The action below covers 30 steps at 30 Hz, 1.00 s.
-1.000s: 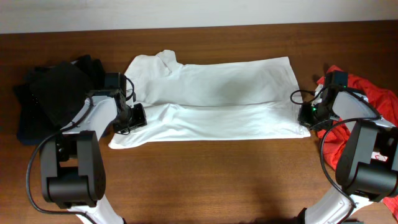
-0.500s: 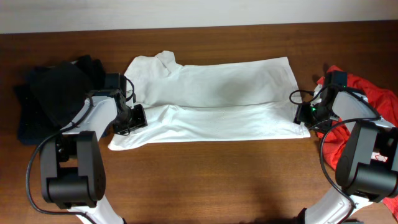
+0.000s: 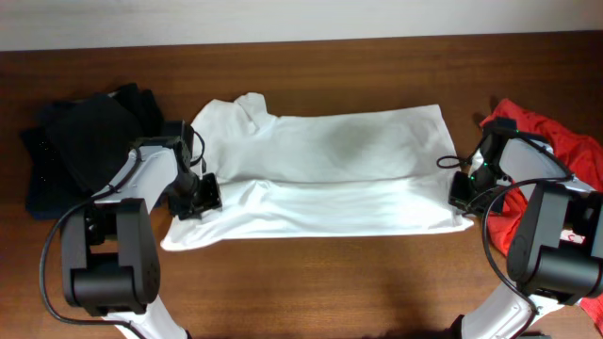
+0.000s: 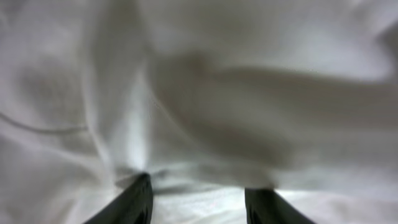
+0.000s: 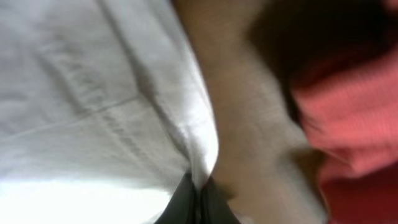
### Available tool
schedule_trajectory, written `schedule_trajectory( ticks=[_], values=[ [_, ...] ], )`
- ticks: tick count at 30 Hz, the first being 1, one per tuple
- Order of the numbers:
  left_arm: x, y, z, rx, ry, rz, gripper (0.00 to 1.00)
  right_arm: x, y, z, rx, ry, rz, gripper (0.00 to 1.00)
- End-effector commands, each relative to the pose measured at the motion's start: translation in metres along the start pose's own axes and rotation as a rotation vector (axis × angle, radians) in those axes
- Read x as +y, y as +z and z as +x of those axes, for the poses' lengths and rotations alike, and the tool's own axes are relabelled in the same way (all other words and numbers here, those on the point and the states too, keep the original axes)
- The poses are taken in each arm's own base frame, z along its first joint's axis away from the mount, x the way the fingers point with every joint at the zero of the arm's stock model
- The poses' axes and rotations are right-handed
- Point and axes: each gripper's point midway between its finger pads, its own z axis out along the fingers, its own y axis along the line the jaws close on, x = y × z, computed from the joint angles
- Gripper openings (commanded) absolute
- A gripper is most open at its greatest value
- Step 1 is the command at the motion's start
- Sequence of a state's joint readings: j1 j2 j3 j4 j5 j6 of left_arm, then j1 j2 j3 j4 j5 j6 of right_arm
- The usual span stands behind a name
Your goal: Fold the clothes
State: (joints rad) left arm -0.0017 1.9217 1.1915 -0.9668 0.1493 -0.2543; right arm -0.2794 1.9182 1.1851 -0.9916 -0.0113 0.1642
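A white shirt (image 3: 330, 160) lies spread across the middle of the table, with its front part folded over lengthwise. My left gripper (image 3: 195, 196) is at the shirt's left end. In the left wrist view (image 4: 199, 186) its two fingers are part open over the white cloth (image 4: 205, 112). My right gripper (image 3: 462, 191) is at the shirt's right edge. In the right wrist view (image 5: 199, 190) its fingers are pinched shut on the shirt's hem (image 5: 124, 93).
A pile of black clothes (image 3: 85, 141) lies at the left end of the table. A red garment (image 3: 565, 151) lies at the right end, just behind the right arm, and also shows in the right wrist view (image 5: 354, 112). Bare wood runs along the front edge.
Both grippers have moved toward the front of the table. The shirt has slid forward with them, and its front edge and corners now lie closer to me.
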Motion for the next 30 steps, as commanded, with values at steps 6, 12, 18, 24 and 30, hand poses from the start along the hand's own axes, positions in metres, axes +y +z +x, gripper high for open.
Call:
schedule_trajectory(
  ticks=[6, 12, 18, 24, 30],
  values=[
    [0.023, 0.022, 0.052, 0.209, -0.036, -0.081, 0.48, -0.039, 0.005, 0.038, 0.159, 0.156, 0.125, 0.04],
    [0.016, -0.015, 0.045, 0.077, -0.017, -0.047, 0.48, -0.039, -0.006, 0.042, 0.149, 0.163, 0.111, 0.04],
    [-0.006, -0.088, 0.008, -0.235, 0.119, 0.026, 0.66, -0.024, -0.037, 0.013, 0.030, 0.166, 0.016, 0.55],
    [-0.038, -0.155, -0.074, -0.616, 0.197, 0.105, 0.69, -0.020, -0.086, -0.013, -0.053, 0.162, 0.000, 0.59],
    [-0.051, -0.138, -0.136, -0.670, 0.280, 0.088, 0.69, -0.011, -0.089, -0.011, -0.051, 0.108, -0.004, 0.59]
  ],
)
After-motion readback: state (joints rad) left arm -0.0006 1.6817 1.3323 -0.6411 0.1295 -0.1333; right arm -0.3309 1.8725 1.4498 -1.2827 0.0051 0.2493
